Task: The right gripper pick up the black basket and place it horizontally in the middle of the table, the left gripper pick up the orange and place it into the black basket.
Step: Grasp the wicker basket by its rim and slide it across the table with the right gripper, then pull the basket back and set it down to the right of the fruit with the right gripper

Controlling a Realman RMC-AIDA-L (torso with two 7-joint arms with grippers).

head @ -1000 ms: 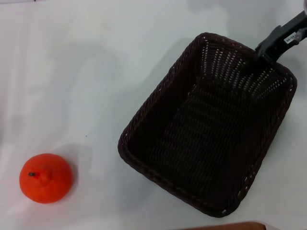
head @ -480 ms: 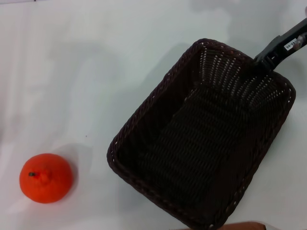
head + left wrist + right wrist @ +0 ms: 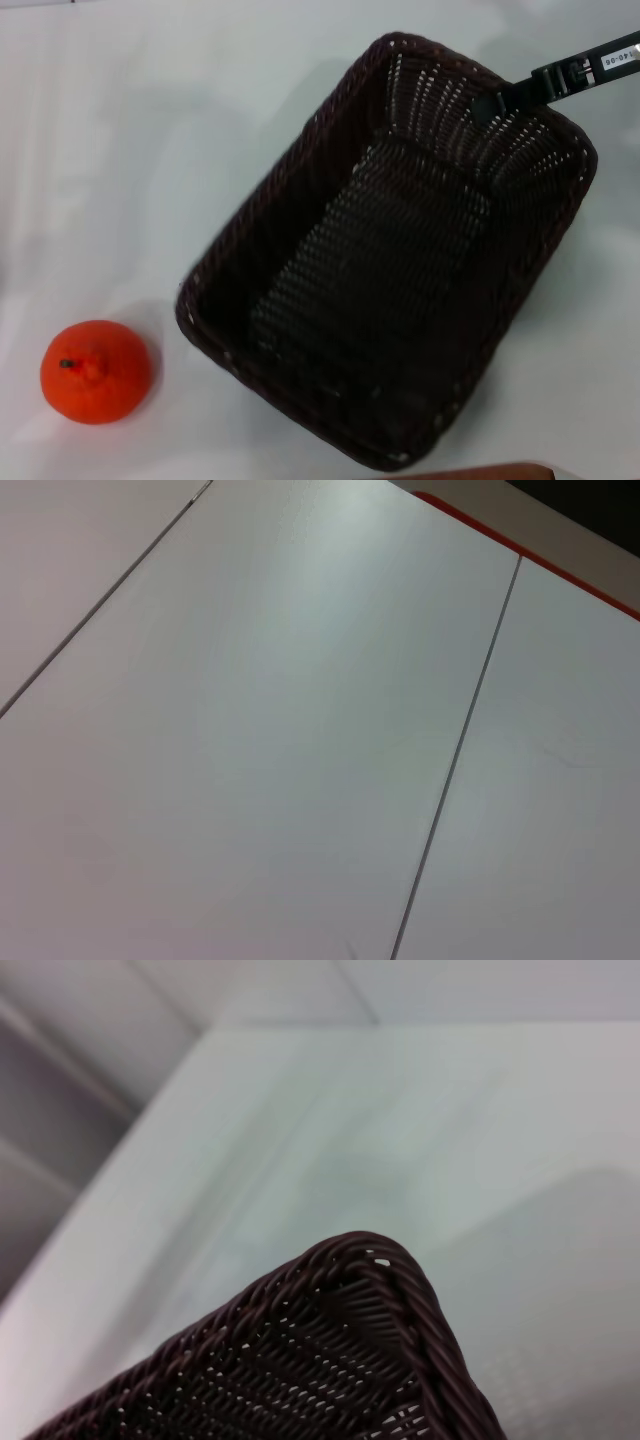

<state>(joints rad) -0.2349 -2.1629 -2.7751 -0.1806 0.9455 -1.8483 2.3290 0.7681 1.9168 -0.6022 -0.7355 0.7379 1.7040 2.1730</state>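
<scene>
Black right gripper [image 3: 497, 100]: jaws clamped on the basket's far rim, at 1 o'clock.
Black basket [image 3: 390, 260]: held skewed, spanning centre to 5 o'clock.
Orange [image 3: 95, 371]: on the tabletop [image 3: 150, 150], 8 o'clock, well apart.
Left gripper: unseen.
Technique: square the long axis horizontally before lowering flat.

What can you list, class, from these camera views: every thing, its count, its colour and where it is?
black basket: one, very dark brown-black woven wicker, at the centre-right of the table, lying diagonally, empty.
orange: one, bright orange, at the table's near left, apart from the basket.
table: one, white to pale grey, under everything.
right gripper: one, thin and black with a small white label, at the basket's far right rim.
left gripper: not in view.
</scene>
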